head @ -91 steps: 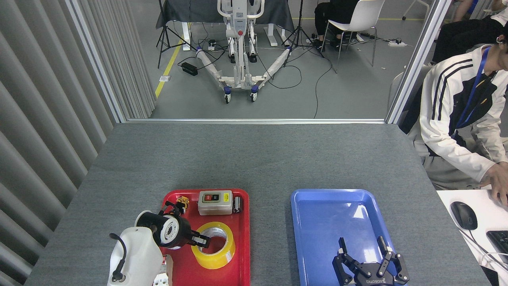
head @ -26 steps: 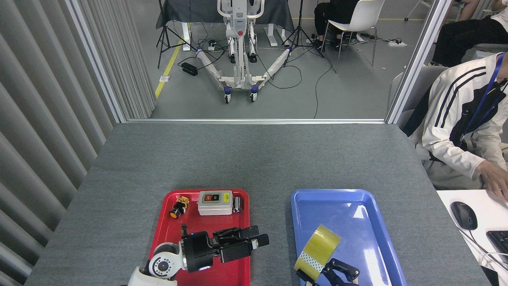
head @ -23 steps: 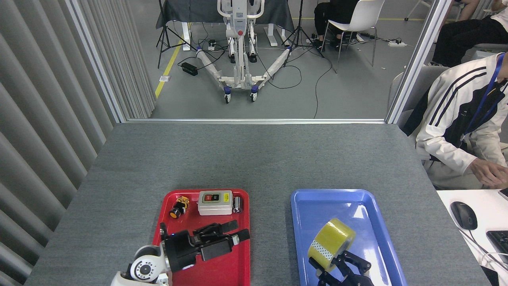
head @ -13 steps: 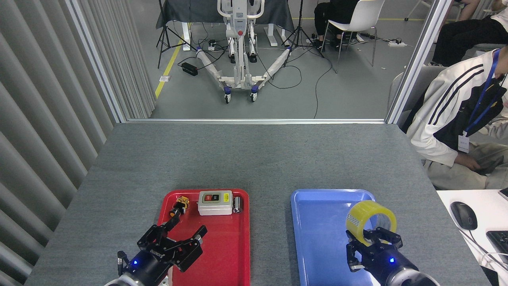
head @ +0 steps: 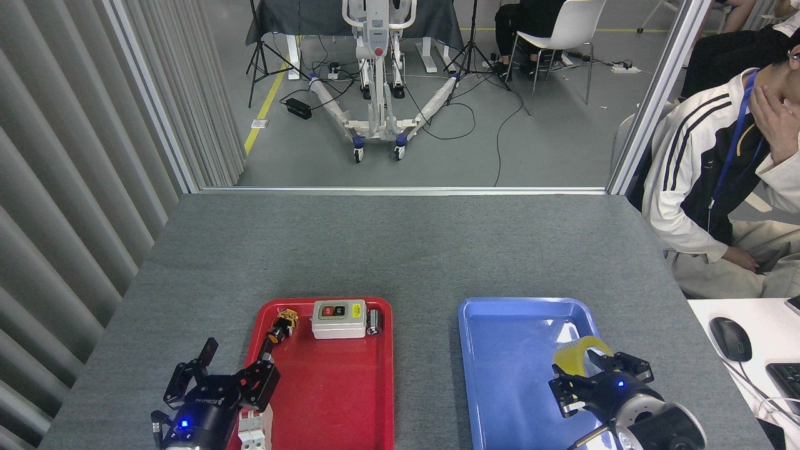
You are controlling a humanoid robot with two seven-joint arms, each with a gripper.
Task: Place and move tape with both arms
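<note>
The tape (head: 576, 354) is a yellow translucent roll, low over the right side of the blue tray (head: 500, 375). My right gripper (head: 598, 377) hides most of it. The black fingers are closed around the roll from the near side. I cannot tell whether the roll touches the tray floor. My left gripper (head: 226, 370) is at the bottom left, over the red tray's (head: 331, 387) left rim. Its fingers are spread open and hold nothing.
At the back of the red tray sit a grey switch box (head: 338, 318), a yellow push button (head: 284, 324) and a small dark cylinder (head: 374, 322). A white breaker (head: 253, 431) lies by the left gripper. A seated person (head: 706, 187), a mouse (head: 730, 338) and a keyboard (head: 789, 379) are at the right.
The right gripper has lowered the tape toward the blue tray's right side. The left gripper has moved left, from over the red tray to its left rim, still open.
</note>
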